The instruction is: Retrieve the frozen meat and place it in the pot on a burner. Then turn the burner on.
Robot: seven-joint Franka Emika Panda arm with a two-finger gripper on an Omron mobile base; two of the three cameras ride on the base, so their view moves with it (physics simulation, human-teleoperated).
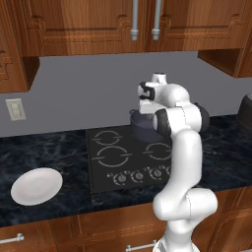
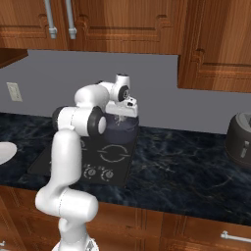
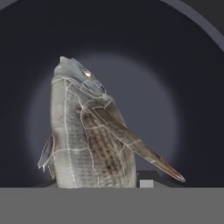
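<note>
The frozen meat, a grey fish with thin fins, shows head-up in the hand view, close to the camera. Behind it lies the round dark inside of the pot. My gripper is shut on the fish and hovers just over the pot's mouth. The dark blue-grey pot stands on the back right burner of the stove; my arm hides part of it. In the right base view the pot sits directly under the hand.
A white oval plate lies on the dark counter left of the stove. The burner knobs run along the stove's front edge. A dark appliance stands at the far right. Wooden cabinets hang overhead.
</note>
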